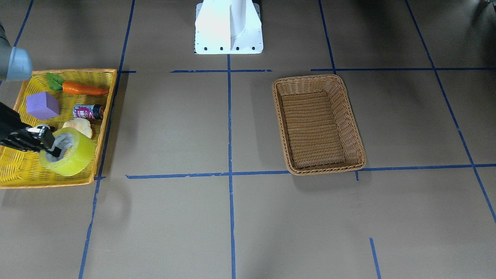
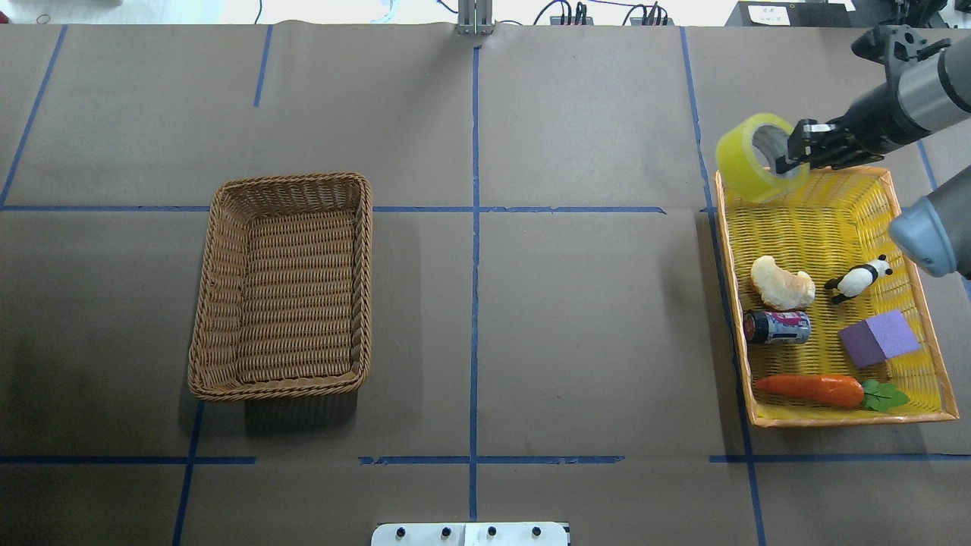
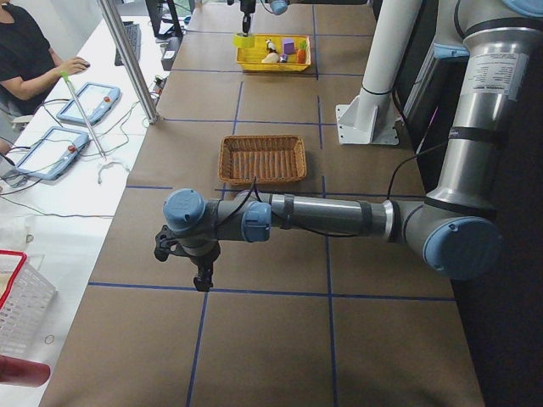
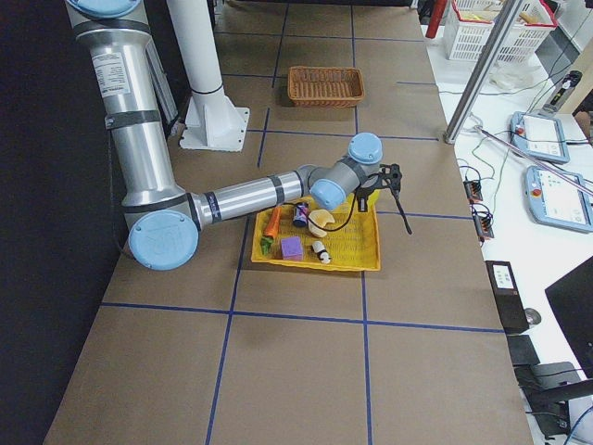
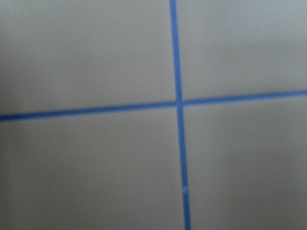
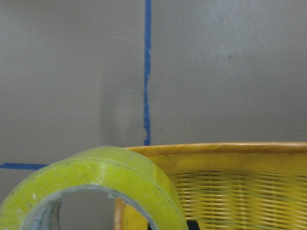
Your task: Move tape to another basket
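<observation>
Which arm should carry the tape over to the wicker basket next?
Right. The right gripper holds the tape by its wall, lifted over the yellow tray corner. The left gripper hangs over the table past the empty basket, far from the tape.

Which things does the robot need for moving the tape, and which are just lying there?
For the job: tape, right gripper holding it, brown wicker basket.

Just lying about: yellow tray, croissant, panda, can, purple block, carrot.

tape [image 2: 747, 158] above tray [image 2: 831, 216] corner, basket [image 2: 206, 303] well apart
</observation>
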Tool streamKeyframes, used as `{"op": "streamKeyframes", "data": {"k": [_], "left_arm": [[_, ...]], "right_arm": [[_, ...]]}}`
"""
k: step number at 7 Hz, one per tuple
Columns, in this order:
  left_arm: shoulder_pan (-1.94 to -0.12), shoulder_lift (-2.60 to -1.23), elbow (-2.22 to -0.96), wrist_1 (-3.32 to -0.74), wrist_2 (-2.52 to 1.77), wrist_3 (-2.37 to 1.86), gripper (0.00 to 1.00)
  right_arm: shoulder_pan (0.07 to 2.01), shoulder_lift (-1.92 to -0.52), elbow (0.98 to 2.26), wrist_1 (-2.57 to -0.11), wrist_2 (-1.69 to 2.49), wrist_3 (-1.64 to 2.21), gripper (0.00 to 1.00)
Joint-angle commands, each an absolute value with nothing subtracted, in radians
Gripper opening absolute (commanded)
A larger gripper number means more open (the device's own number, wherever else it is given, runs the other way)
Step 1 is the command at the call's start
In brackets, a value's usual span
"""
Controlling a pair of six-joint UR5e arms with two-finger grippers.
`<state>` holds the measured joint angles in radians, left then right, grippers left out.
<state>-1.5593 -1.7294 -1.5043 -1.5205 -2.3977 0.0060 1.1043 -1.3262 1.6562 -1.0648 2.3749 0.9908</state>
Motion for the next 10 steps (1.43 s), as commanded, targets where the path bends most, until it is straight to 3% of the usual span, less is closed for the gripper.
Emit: {"op": "streamKeyframes", "data": {"k": [1, 5, 10], "left_arm": [[-1.472, -1.779, -1.547, -1.531, -2.436, -0.189, 1.00], [-1.236, -1.772, -1.617, -2.014, -2.442, -0.846, 1.00], [-1.020, -1.758, -1.620, -2.789, -2.428, -1.773, 1.00]], "right_arm": [[1.017, -1.269, 1.704, -0.964, 2.361, 1.293, 0.00], [0.746, -1.282, 1.750, -0.550, 2.000, 1.792, 0.00], [0.392, -1.299, 1.956, -0.505, 1.578, 1.943, 0.01]]}}
